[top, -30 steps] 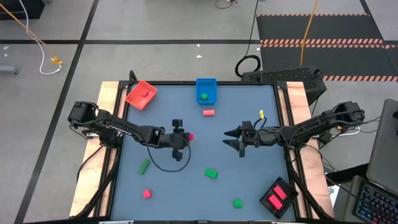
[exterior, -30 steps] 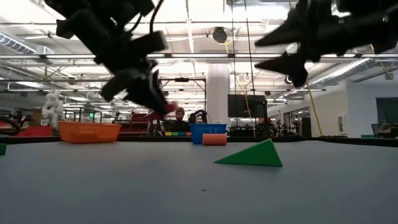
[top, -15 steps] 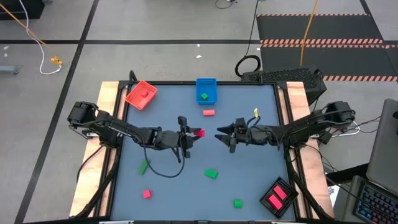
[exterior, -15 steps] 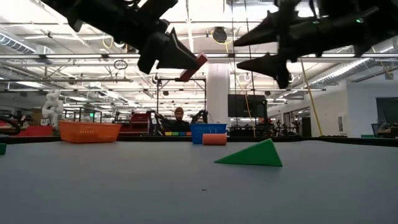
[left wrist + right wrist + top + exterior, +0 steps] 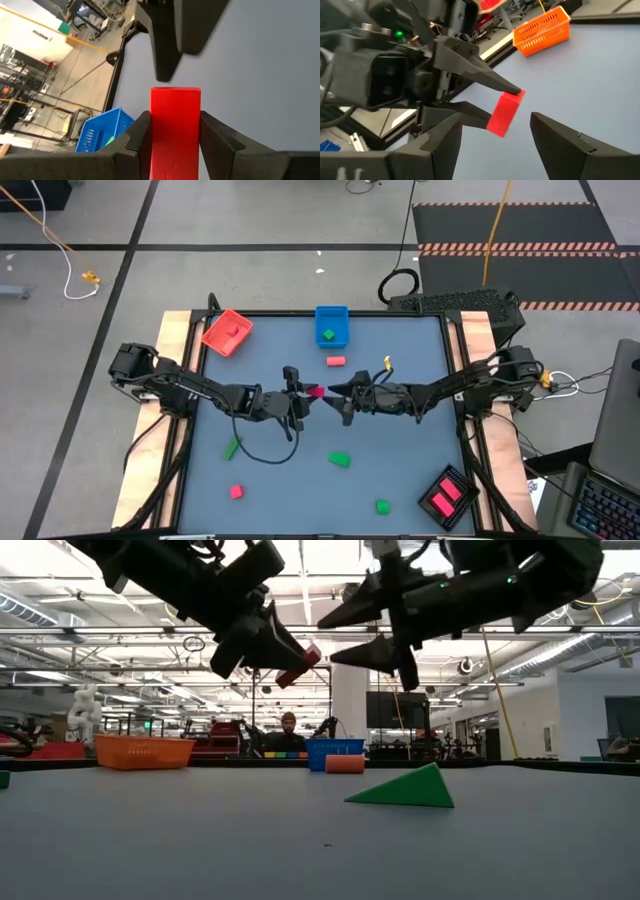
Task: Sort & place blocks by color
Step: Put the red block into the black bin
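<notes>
No writing or brand can be read on anything; the left tool (image 5: 303,401) holds a red bar (image 5: 316,391) pinched between its fingers, raised above the middle of the counter (image 5: 400,480); the right tool (image 5: 335,399) faces it with jaws spread wide, tips just beside the bar; the high view shows the red tray (image 5: 227,332), blue tray (image 5: 332,326) and black tray (image 5: 446,498), each holding blocks, and loose green blocks (image 5: 339,459); the low view alone shows a person (image 5: 288,725) beyond the counter.
</notes>
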Controlling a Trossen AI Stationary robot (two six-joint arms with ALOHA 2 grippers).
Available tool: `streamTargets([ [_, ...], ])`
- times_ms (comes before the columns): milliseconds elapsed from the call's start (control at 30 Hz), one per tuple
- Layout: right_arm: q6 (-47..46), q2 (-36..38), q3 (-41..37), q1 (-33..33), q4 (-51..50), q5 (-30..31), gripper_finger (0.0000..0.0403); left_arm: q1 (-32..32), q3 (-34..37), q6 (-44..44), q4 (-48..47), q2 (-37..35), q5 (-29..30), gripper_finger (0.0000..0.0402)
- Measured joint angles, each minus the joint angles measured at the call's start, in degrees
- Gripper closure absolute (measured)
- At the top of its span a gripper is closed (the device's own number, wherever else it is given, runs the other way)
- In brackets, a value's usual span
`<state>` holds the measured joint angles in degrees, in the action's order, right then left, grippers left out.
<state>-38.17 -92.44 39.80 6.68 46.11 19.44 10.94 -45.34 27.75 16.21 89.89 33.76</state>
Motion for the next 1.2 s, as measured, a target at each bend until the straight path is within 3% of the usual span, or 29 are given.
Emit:
streamTargets([
  [533, 2.7, -8.7, 5.5, -2.1, 3.6, -0.4, 0.0185, 2.6, -0.1, 0.2, 0.1, 0.0, 3.2, 0.0276],
  [667, 4.6, -8.6, 5.5, -2.1, 3.6, -0.7, 0.0224, 2.8, -0.1, 0.1, -0.8, 0.0, 3.1, 0.0276],
  [833, 6.5, -8.6, 5.5, -2.1, 2.5, -0.3, 0.0314, 3.2, -0.1, 1.8, -1.7, 0.0, 3.3, 0.0275],
  [933, 9.1, -8.6, 5.3, -2.3, 0.5, 0.1, 0.0354, 3.7, -0.1, 2.0, -1.1, 0.0, 2.2, 0.0236],
  [1100, 10.8, -8.6, 5.3, -3.0, -2.0, 0.2, 0.0354, 4.6, -0.2, 1.7, 0.8, 0.0, 2.0, 0.0135],
  [1200, 12.0, -8.7, 5.3, -3.0, -2.8, -0.3, 0.0354, 4.6, -0.2, 1.6, 0.9, 0.0, 5.2, 0.0095],
])
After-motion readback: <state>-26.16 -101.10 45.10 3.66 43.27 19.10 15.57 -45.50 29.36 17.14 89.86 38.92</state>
